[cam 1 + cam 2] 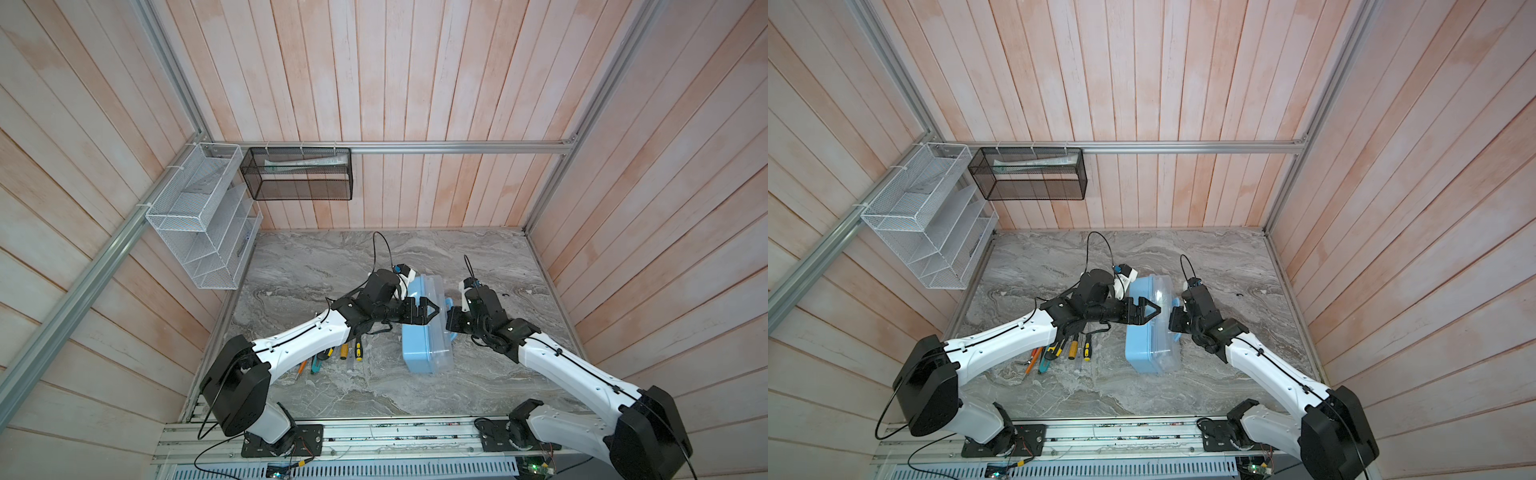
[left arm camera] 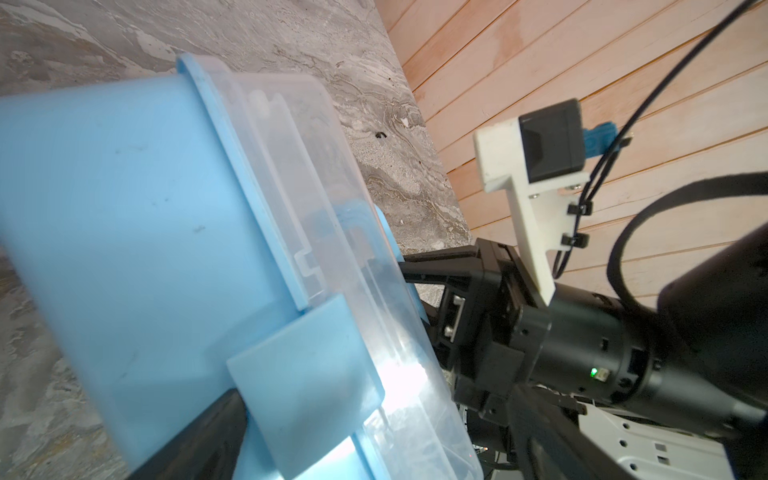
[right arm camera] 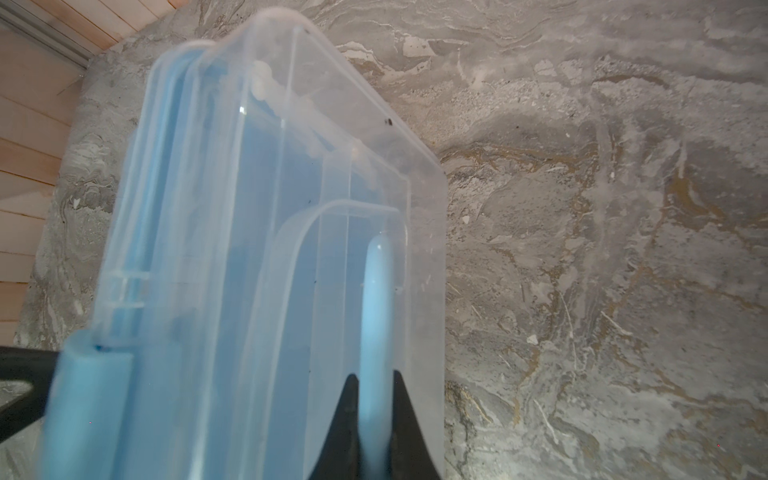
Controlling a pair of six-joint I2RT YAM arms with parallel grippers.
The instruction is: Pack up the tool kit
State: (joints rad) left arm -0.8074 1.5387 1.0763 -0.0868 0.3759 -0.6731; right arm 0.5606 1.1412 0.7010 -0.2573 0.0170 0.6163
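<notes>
**Entry: tool kit, unpacked.**
- Case: lid on, standing on its long side on the table.
- Right gripper: jaws nearly shut, pinching the light-blue handle between them.
- Left gripper: jaws spread wide and empty, over the case's upper side, with one finger beside the latch.
- Screwdrivers, cutter, pencil: loose, well behind the left jaws.
- Risk: the narrow pinch on the handle may slip or swivel and tip the case. Prying the latch from one side may skid it.
</notes>
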